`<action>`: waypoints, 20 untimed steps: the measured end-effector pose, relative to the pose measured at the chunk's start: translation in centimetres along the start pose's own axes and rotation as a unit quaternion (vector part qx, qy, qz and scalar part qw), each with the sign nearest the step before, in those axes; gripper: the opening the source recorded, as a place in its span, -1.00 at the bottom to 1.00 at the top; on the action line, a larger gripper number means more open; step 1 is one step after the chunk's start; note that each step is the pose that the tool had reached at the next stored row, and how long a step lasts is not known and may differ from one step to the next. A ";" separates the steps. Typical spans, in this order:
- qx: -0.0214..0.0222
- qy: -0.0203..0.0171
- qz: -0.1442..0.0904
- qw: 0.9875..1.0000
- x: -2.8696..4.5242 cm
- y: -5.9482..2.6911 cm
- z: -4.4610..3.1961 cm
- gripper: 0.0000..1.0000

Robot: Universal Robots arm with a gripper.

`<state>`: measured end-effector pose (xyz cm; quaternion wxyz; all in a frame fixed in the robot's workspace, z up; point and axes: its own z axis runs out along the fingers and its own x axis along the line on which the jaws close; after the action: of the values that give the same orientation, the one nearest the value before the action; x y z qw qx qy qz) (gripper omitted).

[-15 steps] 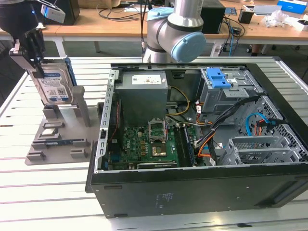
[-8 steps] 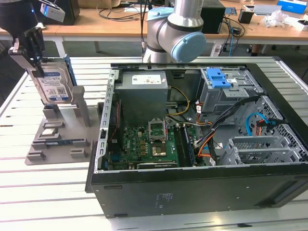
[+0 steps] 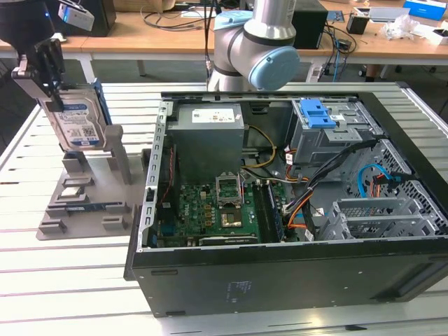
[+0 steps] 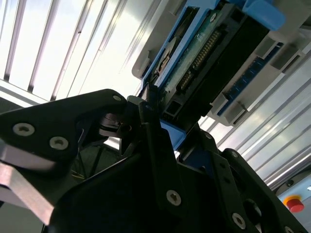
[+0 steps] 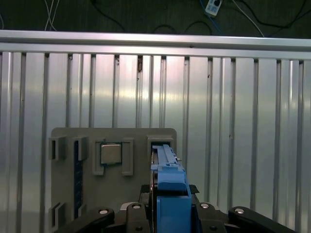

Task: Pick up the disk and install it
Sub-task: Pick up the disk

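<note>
Clamping the disk in the gripper, fingers drawn in narrow against its blue side rails. Holding it upright, label turned toward the exterior camera, over the grey holder near the table's edge at the exterior view's left. Cannot tell whether the lower end of the drive touches the holder's uprights or hangs just clear of them.

Seen in the first wrist view as a blue rail edge between the black fingers, lined up with an open slot in the holder plate. Seen in the second wrist view from its connector end, circuit board and pin row exposed.

Lying open beside the holder, toward the table's middle and the exterior view's right: computer case, with power supply, motherboard, and a metal drive cage topped by a blue latch. Well apart from that cage, the held disk.
</note>
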<state>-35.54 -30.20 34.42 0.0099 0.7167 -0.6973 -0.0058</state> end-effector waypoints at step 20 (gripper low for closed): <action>0.000 0.000 0.000 1.000 0.01 0.06 -2.48 -0.27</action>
<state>-35.54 -30.20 36.90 0.0097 0.7167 -0.6973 -0.0057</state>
